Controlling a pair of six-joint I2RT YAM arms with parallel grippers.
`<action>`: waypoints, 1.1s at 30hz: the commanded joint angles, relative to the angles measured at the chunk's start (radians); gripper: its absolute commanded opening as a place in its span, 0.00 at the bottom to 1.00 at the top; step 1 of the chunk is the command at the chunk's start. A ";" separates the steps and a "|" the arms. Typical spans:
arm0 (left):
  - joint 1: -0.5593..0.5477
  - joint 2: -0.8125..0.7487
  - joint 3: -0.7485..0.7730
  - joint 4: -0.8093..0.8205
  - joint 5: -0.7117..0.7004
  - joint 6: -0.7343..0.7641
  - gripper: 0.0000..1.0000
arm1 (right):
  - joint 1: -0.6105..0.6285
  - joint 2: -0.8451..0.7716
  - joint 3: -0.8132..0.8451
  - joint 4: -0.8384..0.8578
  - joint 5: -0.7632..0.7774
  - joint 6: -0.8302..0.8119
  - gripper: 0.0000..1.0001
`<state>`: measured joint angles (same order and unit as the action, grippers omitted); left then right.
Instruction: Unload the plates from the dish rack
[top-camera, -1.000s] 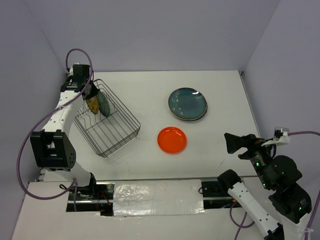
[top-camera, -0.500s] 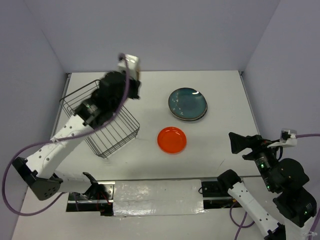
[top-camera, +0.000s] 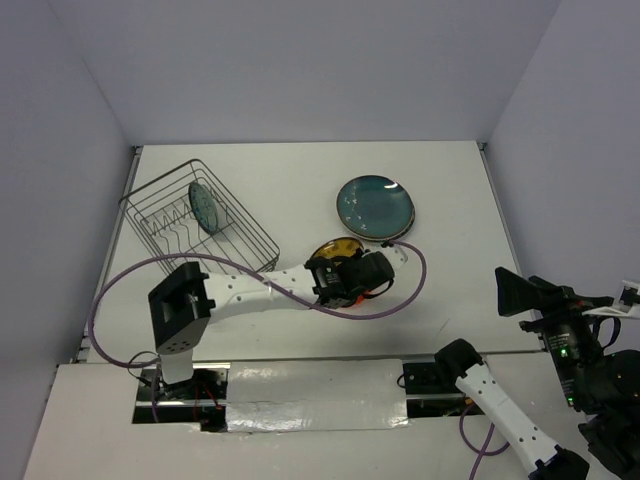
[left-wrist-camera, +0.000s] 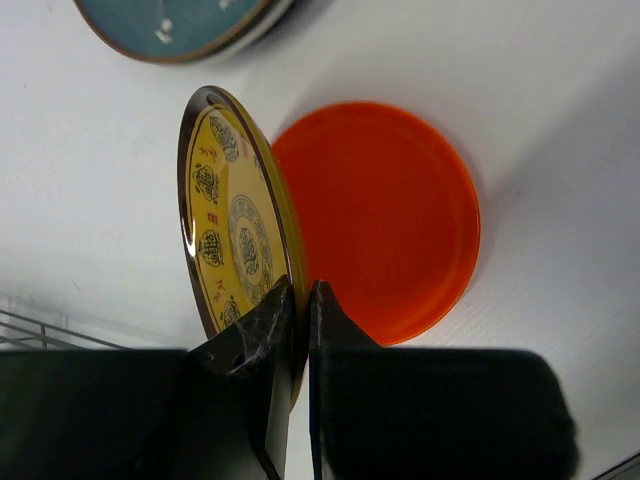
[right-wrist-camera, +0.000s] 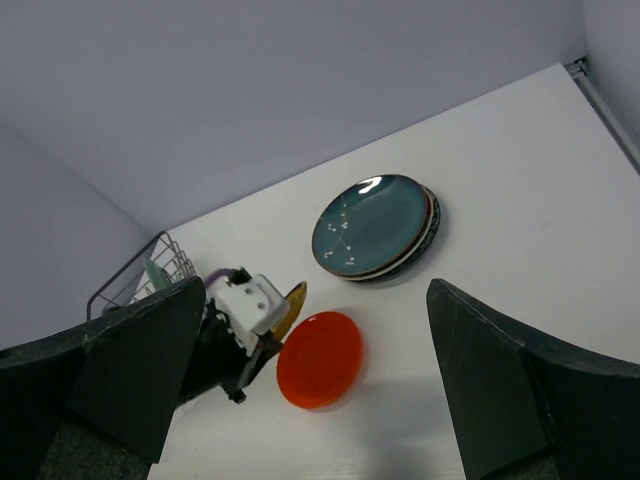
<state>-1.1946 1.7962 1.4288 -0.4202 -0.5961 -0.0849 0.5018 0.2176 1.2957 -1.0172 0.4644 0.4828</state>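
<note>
While your left fingers (left-wrist-camera: 280, 312) pinch tight on the rim of the yellow plate (left-wrist-camera: 235, 225), that plate stands up on its edge. It is right by the orange plate (left-wrist-camera: 390, 220), which lies flat in the middle of the surface (top-camera: 450, 170). I cannot tell if the two plates touch.

I think your job now is to lay the yellow plate down. Tip it slowly until it is flat. Bring it low over the orange plate and let go only when it rests there. A plate dropped from high up could chip or slide off.

Your right fingers (top-camera: 515, 292) are spread wide at the near right and hold nothing.

Now count. You have one dish rack (top-camera: 262, 238) at the far left, and one small teal plate (top-camera: 203, 205) still stands in it. One yellow plate and one orange plate are out. One pile (top-camera: 375, 207) sits at the far right with a dark teal plate on top. More rims peek out under it, but I cannot count them.
</note>
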 joint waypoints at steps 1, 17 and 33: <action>-0.037 0.023 0.081 -0.008 -0.071 -0.027 0.00 | 0.004 0.000 -0.006 -0.021 0.025 -0.013 0.99; -0.056 0.164 0.094 0.024 -0.060 -0.058 0.23 | 0.004 -0.011 -0.050 -0.003 0.011 -0.016 0.99; -0.048 -0.038 0.068 -0.025 -0.082 -0.116 0.93 | 0.004 -0.009 -0.035 -0.011 0.017 -0.029 0.99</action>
<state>-1.2507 1.8954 1.4857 -0.4458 -0.6350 -0.1680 0.5014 0.2119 1.2446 -1.0267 0.4725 0.4732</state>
